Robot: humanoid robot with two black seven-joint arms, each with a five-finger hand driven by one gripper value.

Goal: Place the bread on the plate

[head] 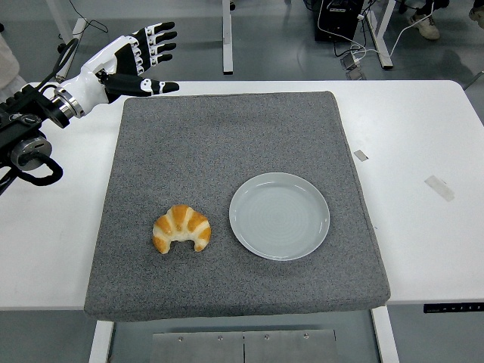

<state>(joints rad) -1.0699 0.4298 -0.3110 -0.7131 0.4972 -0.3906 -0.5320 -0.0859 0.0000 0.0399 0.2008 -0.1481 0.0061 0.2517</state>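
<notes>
A golden croissant (181,228) lies on the grey mat (227,136), left of centre and toward the near side. A pale round plate (279,215) sits just to its right on the same mat, with nothing on it. My left hand (142,59) hovers high at the mat's far left corner, fingers spread and pointing right, holding nothing. It is far from the croissant. The right arm does not show.
The mat covers most of the white table (423,136). Two small pieces of tape (438,187) lie on the bare table at the right. Table legs and cables show on the floor beyond the far edge.
</notes>
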